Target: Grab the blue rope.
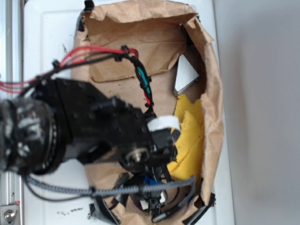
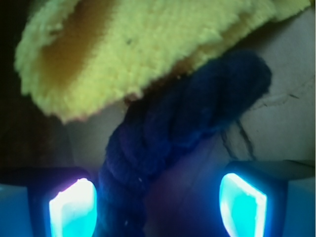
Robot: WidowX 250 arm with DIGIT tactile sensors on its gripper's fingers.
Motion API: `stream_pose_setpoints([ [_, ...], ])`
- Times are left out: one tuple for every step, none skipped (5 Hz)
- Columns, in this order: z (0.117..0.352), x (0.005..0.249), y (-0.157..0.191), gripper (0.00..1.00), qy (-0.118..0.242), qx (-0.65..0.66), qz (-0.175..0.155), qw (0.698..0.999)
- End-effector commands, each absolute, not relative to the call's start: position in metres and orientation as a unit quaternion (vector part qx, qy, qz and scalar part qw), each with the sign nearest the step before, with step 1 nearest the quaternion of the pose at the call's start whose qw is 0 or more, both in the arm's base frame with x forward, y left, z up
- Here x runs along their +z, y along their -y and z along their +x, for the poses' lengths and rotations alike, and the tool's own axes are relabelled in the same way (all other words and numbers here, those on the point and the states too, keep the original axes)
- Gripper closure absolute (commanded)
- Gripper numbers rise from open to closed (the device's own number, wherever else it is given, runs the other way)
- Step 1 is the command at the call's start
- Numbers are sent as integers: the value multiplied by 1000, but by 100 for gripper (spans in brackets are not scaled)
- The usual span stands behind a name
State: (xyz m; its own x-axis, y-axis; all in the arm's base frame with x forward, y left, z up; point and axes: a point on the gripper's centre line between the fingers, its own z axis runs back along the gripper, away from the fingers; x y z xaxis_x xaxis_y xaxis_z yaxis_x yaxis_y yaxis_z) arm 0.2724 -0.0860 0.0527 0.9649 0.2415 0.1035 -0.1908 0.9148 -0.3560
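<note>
The blue rope (image 2: 187, 118) is a thick twisted navy cord lying on brown paper, its far end just below the yellow cloth (image 2: 138, 44). It runs down between my fingers, close to the left glowing pad (image 2: 74, 210), with a gap to the right pad (image 2: 242, 205). My gripper (image 2: 158, 202) is open around the rope, low over it. In the exterior view the arm hides most of the rope; only a small blue bit (image 1: 149, 180) shows under the gripper (image 1: 151, 190), at the near end of the yellow cloth (image 1: 190, 136).
A brown paper-lined box (image 1: 140, 47) holds everything; its crumpled wall (image 1: 213, 108) rises on the right. A flat grey-white object (image 1: 185, 75) lies beyond the cloth. The grey braided robot cable (image 1: 117, 190) crosses below the arm.
</note>
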Motion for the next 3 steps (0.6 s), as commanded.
stream_pose_setpoints([
  [275,59,91,100,96,110,-143,979],
  [275,61,92,100,100,115,-143,978],
  [259,76,76,100,108,129,-156,973],
])
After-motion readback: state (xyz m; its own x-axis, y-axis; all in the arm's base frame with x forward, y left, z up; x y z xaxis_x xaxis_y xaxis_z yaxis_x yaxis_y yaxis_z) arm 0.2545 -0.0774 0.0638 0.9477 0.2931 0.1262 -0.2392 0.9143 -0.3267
